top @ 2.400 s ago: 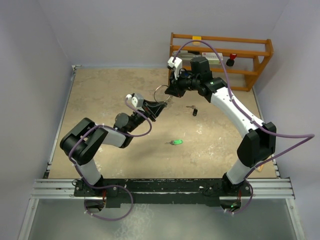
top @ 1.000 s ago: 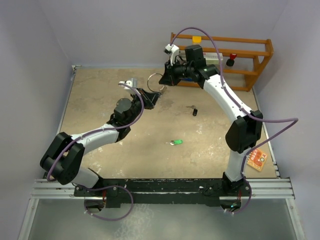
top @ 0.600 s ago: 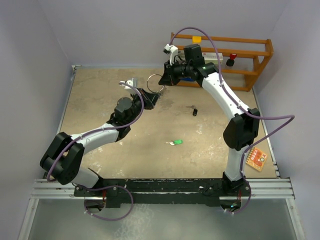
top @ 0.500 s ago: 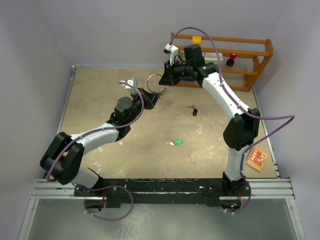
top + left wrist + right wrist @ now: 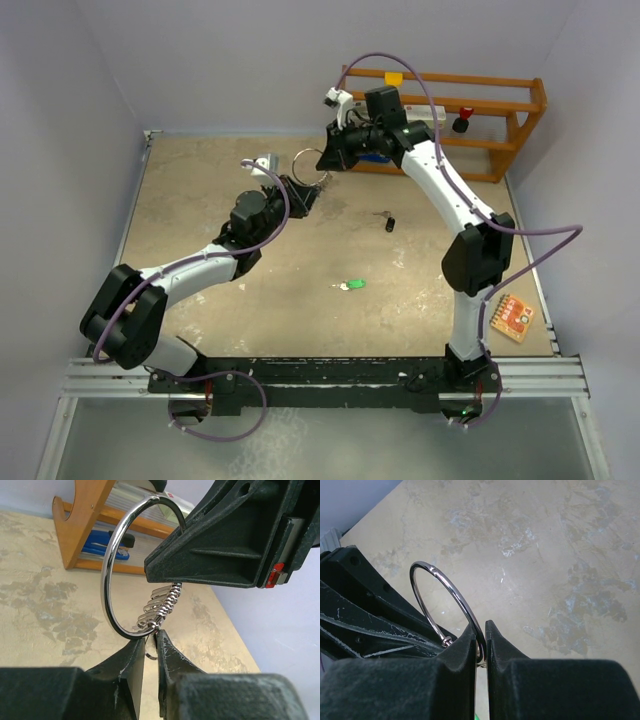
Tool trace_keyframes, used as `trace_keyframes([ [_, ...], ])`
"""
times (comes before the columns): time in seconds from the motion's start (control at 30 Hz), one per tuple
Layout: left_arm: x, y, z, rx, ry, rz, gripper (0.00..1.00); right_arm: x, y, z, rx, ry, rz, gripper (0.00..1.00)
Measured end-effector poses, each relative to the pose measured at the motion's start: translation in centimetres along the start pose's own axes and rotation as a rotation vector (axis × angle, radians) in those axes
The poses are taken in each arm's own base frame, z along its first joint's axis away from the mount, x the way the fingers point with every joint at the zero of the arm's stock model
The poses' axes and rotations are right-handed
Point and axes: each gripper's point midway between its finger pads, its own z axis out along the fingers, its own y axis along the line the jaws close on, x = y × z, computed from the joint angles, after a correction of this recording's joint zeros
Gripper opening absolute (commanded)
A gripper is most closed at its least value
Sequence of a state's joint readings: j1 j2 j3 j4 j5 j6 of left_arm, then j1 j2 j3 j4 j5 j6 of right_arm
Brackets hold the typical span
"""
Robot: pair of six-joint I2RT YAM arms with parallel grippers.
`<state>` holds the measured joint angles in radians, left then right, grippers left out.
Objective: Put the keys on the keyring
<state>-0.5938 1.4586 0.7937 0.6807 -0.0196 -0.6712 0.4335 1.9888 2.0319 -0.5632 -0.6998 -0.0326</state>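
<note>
Top external, arms: over the last couple of seconds both arms have carried the keyring (image 5: 308, 160) toward the far edge of the counter (image 5: 200, 200), just before the wooden rack (image 5: 440, 112). In the last second they have barely shifted.
Top external, keys: the green key (image 5: 350, 285) and the black key (image 5: 388, 221) lie where they lay, mid-counter. Both are well apart from the ring and neither is threaded.
Top external, meaning: I judge this a repositioning of the ring, not progress on the keys.
Left wrist, left tool: the left tool (image 5: 150, 647) has its fingers pressed nearly together. It pinches the lowest part of the ring, where the small silver pieces (image 5: 162, 605) bunch.
Left wrist, ring: it stands upright off the counter, and the right tool (image 5: 165, 570) covers its right side.
Right wrist, right tool: its fingers are closed on the wire, and the loop rises clear to their left, above the left tool's black fingers.
Next: I reckon one tool must let go to fetch a key while the other steadies the ring.
</note>
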Motion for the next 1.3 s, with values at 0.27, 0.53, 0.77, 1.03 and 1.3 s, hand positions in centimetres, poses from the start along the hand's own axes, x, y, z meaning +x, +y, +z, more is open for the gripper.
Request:
trace_keyframes([
  [0.27, 0.6, 0.7, -0.1, -0.024, 0.026, 0.015, 0.00, 0.8, -0.1, 0.5, -0.017, 0.021, 0.019, 0.00],
  [0.53, 0.7, 0.9, -0.1, -0.032, 0.028, 0.030, 0.11, 0.7, 0.4, 0.6, -0.046, 0.017, 0.022, 0.00],
  [0.77, 0.7, 1.2, -0.2, -0.045, 0.026, 0.040, 0.53, 4.2, 0.0, 1.6, -0.034, 0.058, 0.063, 0.00],
  [1.03, -2.9, 3.0, -2.3, -0.165, -0.119, 0.039, 0.59, 10.1, -0.6, 3.4, 0.005, 0.151, 0.197, 0.00],
  [1.3, -3.4, 4.8, -2.7, -0.241, -0.138, 0.039, 0.57, 11.3, -1.5, 4.1, 0.056, 0.101, 0.352, 0.00],
])
